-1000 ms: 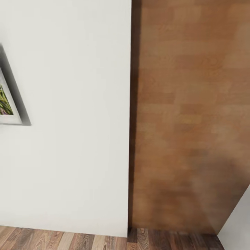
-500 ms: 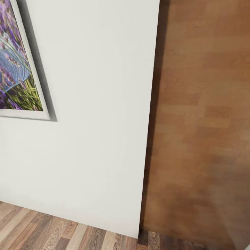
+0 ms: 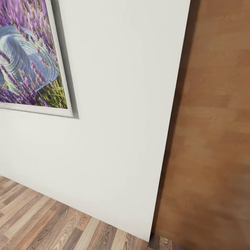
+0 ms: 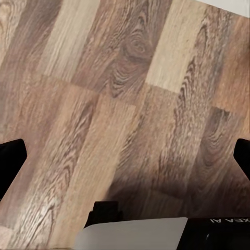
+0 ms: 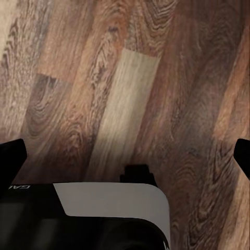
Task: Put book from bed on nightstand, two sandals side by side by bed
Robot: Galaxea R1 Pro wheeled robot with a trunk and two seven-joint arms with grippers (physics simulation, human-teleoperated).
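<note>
The book, the bed, the nightstand and the sandals are out of view. In the left wrist view my left gripper hangs over bare wood-plank floor, its dark fingertips far apart at the picture's two sides and nothing between them. My right gripper stands the same way, open over darker planks with its fingertips spread wide and empty.
Close ahead in the head view stands a white wall with a framed picture of lavender and a blue hat. A brown wooden panel adjoins the wall at the right. Plank floor runs along the wall's foot.
The whole head view has shifted: the camera has turned left. The framed picture has come further into view, and the wall's edge with the brown panel has slid right.
</note>
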